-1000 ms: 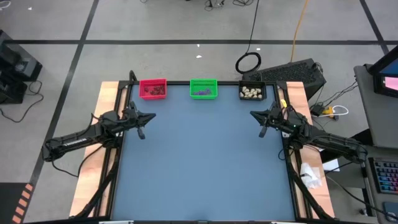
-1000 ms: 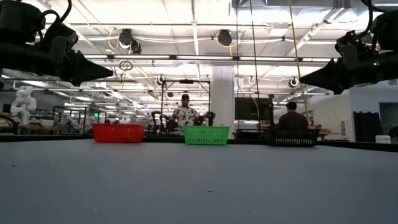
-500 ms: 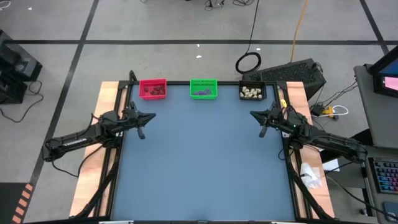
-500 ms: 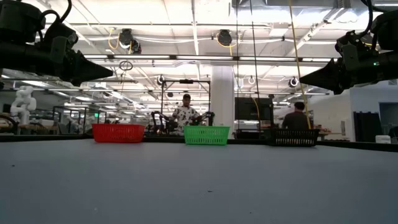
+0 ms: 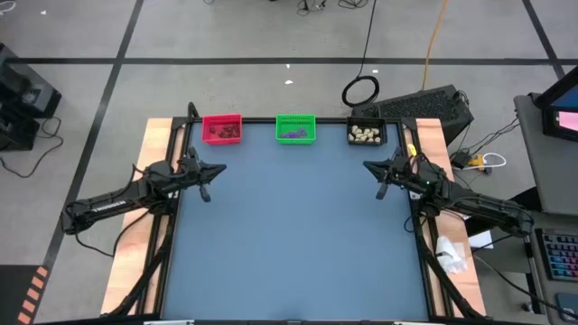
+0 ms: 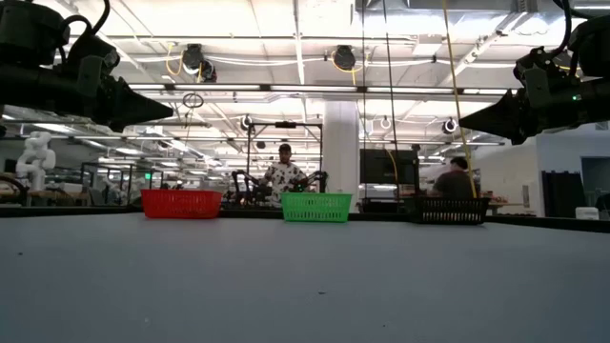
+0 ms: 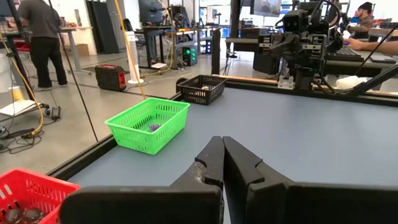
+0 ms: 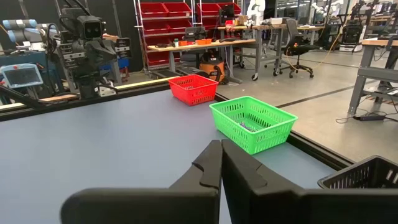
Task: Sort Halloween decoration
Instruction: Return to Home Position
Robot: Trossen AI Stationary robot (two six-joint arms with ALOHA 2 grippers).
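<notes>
Dark left fingers (image 7: 210, 163) and right fingers (image 8: 210, 165) hang closed over the table (image 5: 298, 235).

- A blue-grey table (image 5: 289, 253) has pale wooden boards (image 5: 135, 244) along its left and right sides.
- Three bins stand apart in a row at the far edge: a red bin (image 5: 222, 118) on the left, a green bin (image 5: 296, 118) in the middle and a black bin (image 5: 367, 143) on the right.
- A coiled black cable (image 5: 361, 91) lies on the floor beyond the black bin, with a yellow cable (image 5: 436, 36) farther off.
- A keyboard (image 5: 560, 257) sits off the table at the near right.
- In the room beyond, one person (image 6: 284, 173) is behind the green bin and another person (image 6: 458, 179) is behind the black bin.
</notes>
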